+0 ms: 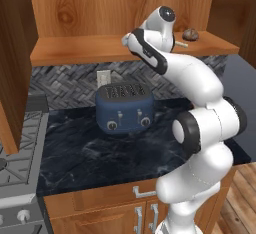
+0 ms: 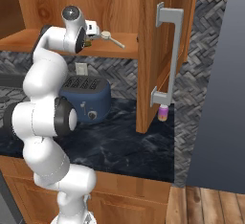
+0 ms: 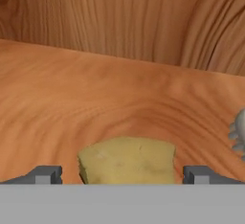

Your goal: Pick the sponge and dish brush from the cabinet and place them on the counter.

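Reddish-brown wood lines the cabinet, its doors swung wide, and on its shelf lies the sponge, a yellow block sitting between the spread fingertips of the gripper, which has not closed on it. Just beside it the dish brush rests on the same shelf. Below, a blue toaster stands on the dark marbled counter.

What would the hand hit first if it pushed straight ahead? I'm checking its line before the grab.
Most likely the sponge, lying on the cabinet shelf between the open hand's fingertips. Past it stands the cabinet's back wall.
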You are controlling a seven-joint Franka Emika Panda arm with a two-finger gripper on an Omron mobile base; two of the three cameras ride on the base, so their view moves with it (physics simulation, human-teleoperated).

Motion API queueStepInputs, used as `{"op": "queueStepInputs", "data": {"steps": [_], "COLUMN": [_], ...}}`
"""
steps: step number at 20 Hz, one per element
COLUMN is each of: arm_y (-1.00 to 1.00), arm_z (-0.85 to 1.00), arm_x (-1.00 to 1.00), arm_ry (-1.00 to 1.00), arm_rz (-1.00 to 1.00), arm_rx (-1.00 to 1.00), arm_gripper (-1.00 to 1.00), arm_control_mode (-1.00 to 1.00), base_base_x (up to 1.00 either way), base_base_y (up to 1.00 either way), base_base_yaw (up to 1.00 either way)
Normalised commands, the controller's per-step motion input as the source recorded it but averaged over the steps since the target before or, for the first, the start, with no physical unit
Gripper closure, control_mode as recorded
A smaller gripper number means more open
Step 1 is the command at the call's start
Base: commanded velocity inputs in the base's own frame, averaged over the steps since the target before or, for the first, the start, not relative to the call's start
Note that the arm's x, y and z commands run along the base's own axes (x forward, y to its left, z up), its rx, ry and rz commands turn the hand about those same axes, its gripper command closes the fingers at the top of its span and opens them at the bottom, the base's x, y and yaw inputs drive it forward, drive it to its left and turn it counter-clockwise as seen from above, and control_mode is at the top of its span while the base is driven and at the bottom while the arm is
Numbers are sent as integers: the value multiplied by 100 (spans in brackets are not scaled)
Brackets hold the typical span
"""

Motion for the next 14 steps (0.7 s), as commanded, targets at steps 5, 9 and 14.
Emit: {"op": "queueStepInputs", "data": {"steps": [5, 9, 14], "arm_y": [-1, 0, -4], "arm_z": [-6, -5, -8], "arm_x": [28, 17, 2], "arm_ry": [0, 1, 6], "arm_rz": [0, 0, 0], "arm_rx": [0, 0, 0], "arm_gripper": [-100, -100, 100], "arm_control_mode": [-100, -100, -100], "base_base_x": [0, 0, 0], "base_base_y": [0, 0, 0], "base_base_yaw": [0, 0, 0]}}
